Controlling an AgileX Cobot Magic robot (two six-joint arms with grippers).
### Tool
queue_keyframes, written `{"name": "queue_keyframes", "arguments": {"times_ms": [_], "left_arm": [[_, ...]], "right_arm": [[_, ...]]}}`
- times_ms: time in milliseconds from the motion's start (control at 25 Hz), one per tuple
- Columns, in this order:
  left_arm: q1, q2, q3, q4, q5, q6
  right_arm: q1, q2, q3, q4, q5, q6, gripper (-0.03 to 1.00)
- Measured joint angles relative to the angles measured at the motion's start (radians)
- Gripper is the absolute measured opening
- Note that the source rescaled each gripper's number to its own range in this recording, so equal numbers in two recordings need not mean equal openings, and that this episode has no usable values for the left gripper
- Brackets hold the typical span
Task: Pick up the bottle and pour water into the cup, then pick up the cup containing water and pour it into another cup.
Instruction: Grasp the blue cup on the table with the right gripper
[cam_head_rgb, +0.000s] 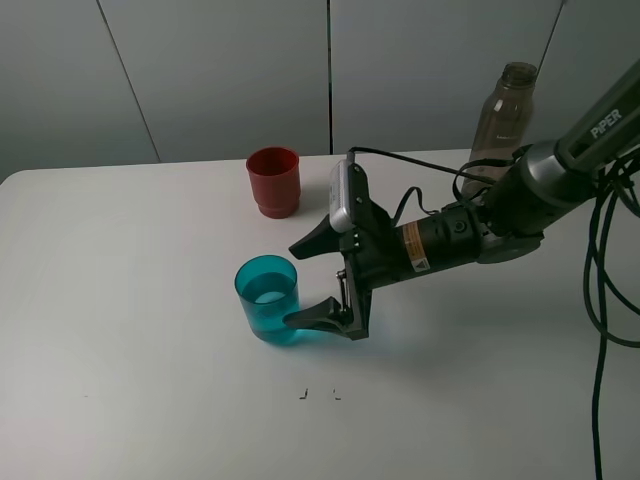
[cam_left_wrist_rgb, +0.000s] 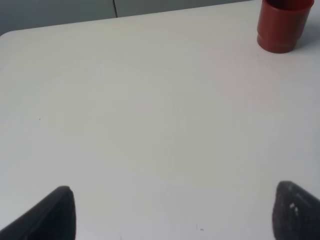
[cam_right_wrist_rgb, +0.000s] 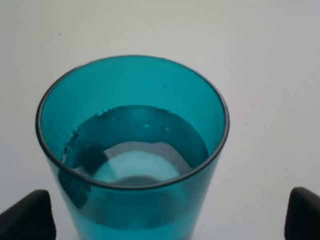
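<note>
R gripper (cam_head_rgb: 293, 285) is wide open, cup (cam_head_rgb: 267, 300) w/ water (cam_right_wrist_rgb: 135, 165) stands between its tips, not gripped; L gripper (cam_left_wrist_rgb: 175, 215) open too, empty.

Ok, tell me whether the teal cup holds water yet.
Partly filled: the teal cup stands upright, with water well below its rim.

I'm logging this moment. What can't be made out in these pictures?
Bottle: lower part hidden behind the right arm, high view.
Red cup: top cut off by the left wrist view's edge.
Teal cup: base cut off, right wrist view.
Left gripper: only fingertips show, left wrist view.
</note>
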Motion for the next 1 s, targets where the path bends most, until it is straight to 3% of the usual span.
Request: {"name": "queue_keyframes", "arguments": {"times_ms": [1000], "left_arm": [[0.000, 0.000, 0.000, 0.000, 0.000, 0.000]], "right_arm": [[0.066, 0.000, 0.000, 0.087, -0.048, 0.006, 1.00]]}}
